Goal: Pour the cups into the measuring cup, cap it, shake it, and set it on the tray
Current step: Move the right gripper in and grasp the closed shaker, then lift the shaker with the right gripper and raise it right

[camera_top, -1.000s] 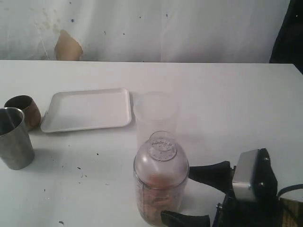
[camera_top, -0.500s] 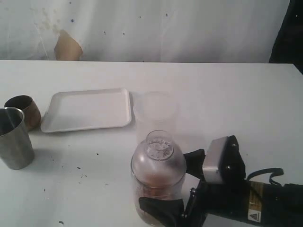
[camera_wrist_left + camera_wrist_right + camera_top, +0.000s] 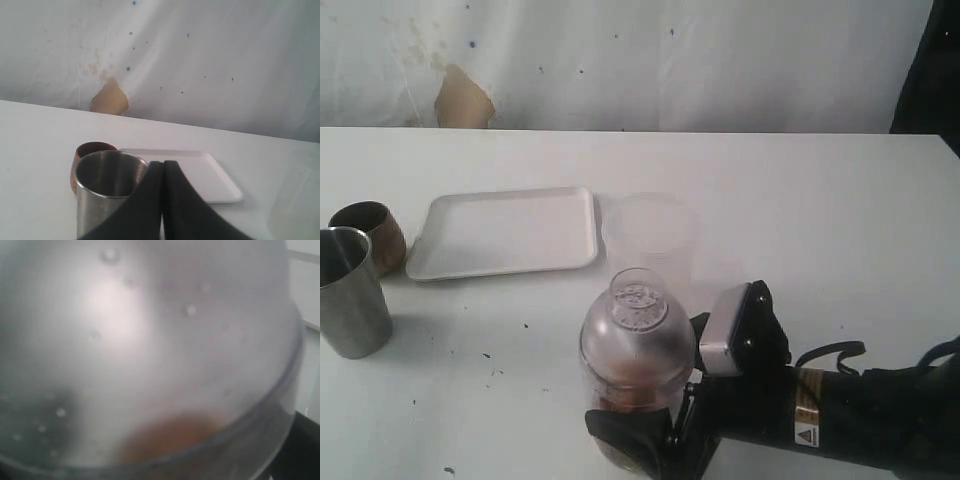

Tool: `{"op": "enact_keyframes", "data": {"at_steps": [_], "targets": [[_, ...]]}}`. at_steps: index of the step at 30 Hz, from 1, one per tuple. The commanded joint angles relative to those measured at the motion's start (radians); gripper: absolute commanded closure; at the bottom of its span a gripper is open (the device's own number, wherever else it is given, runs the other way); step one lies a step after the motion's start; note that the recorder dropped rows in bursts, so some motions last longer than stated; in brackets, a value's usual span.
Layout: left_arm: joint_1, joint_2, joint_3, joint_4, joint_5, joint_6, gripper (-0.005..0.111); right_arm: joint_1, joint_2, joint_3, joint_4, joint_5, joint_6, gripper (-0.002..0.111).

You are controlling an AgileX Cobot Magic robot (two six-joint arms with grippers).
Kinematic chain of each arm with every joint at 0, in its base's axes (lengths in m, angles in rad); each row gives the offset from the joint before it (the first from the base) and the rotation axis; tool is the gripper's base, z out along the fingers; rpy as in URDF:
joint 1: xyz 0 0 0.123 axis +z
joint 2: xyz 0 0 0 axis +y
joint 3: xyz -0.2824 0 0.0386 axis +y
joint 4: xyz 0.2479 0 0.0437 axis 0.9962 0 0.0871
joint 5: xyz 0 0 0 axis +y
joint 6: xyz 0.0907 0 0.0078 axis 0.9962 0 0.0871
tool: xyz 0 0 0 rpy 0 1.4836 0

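The capped measuring cup (image 3: 635, 362) stands upright near the front edge, its clear dome lid (image 3: 638, 308) on and brown contents inside. My right gripper (image 3: 655, 405) is closing on it, with one black finger in front of it. The cup's misted wall (image 3: 150, 340) fills the right wrist view. The steel tumbler (image 3: 352, 290) and the brown cup (image 3: 370, 232) stand at the far left. The white tray (image 3: 505, 232) lies to the right of them, with nothing on it. My left gripper (image 3: 162, 167) is shut on nothing, just beside the steel tumbler (image 3: 102, 190); it is out of the exterior view.
A frosted tumbler (image 3: 650, 240) stands upright right of the tray, just behind the capped cup. Dark specks dot the white table (image 3: 500, 360) in front of the tray. A white cloth wall (image 3: 670, 60) closes the back.
My right arm has swung left and rolled, pushing the capped measuring cup slightly left. The tumbler, brown cup and tray have stayed put.
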Motion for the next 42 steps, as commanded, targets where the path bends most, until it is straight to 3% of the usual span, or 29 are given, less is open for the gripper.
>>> {"op": "enact_keyframes", "data": {"at_steps": [1,5,11,17,20,25,30,32,35,37,38,39,42], "targets": [[0.001,-0.004,0.006,0.011,-0.014,-0.007,0.107,0.002,0.003,-0.005,-0.001,-0.015,-0.003,0.059],[0.001,-0.004,0.006,0.011,-0.014,-0.007,0.107,0.002,-0.002,-0.005,-0.032,-0.036,0.066,0.108],[0.001,-0.004,0.006,0.009,-0.012,-0.007,0.107,0.002,-0.091,-0.015,-0.081,-0.062,0.121,0.108],[0.001,-0.004,0.006,0.007,-0.012,-0.007,0.107,0.000,-0.324,-0.049,-0.022,-0.062,0.172,0.108],[0.001,-0.004,0.006,0.007,-0.012,-0.007,0.107,0.000,-0.455,-0.091,0.059,0.166,0.184,0.108],[0.001,-0.004,0.006,0.007,-0.014,-0.007,0.107,-0.001,-0.602,-0.237,0.337,0.831,0.129,0.108],[0.001,-0.004,0.006,0.007,-0.014,-0.007,0.107,-0.011,-0.578,-0.336,0.481,0.971,-0.070,0.108],[0.001,-0.004,0.006,0.007,-0.014,-0.007,0.107,0.004,-0.548,-0.358,0.597,0.954,-0.055,0.108],[0.001,-0.004,0.006,0.007,-0.014,-0.007,0.107,0.042,-0.544,-0.358,0.255,0.938,-0.095,0.108],[0.001,-0.004,0.006,0.007,-0.014,-0.007,0.107,-0.017,-0.533,-0.380,0.479,0.978,-0.102,0.108],[0.001,-0.004,0.006,0.007,-0.014,-0.007,0.107,-0.029,-0.529,-0.380,0.726,0.975,-0.067,0.108],[0.001,-0.004,0.006,0.007,-0.014,-0.007,0.107,-0.009,-0.525,-0.380,0.790,0.958,-0.062,0.108],[0.001,-0.004,0.006,0.007,-0.014,-0.007,0.107,0.069,-0.531,-0.380,0.387,0.972,-0.195,0.108]]}}
